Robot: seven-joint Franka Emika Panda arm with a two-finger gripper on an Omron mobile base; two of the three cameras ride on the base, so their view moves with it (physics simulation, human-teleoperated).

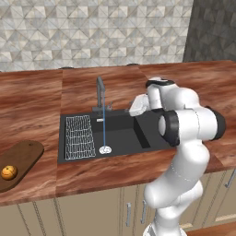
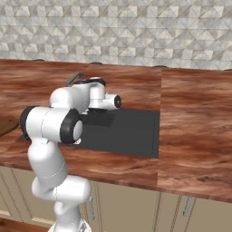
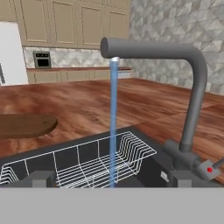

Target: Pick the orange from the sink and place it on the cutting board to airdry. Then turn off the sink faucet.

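Note:
The orange (image 1: 8, 172) rests on the dark brown cutting board (image 1: 23, 156), (image 3: 26, 124) at the counter's left end. Water runs in a thin stream (image 1: 103, 129), (image 3: 113, 122) from the grey sink faucet (image 1: 100, 94), (image 3: 192, 100) into the black sink (image 1: 115, 126). My gripper (image 1: 131, 109), (image 3: 110, 178) hovers over the basin just right of the faucet. It points toward the faucet and is open, with nothing held. The faucet's small lever with a red dot (image 3: 209, 169) sits at the base, close to my right fingertip (image 3: 179, 177).
A white wire rack (image 1: 79, 137), (image 3: 87, 162) lies in the left part of the sink. The tiled wall stands behind the reddish wood counter (image 1: 193, 78). My own arm (image 2: 54, 122) hides most of the faucet in the right base view.

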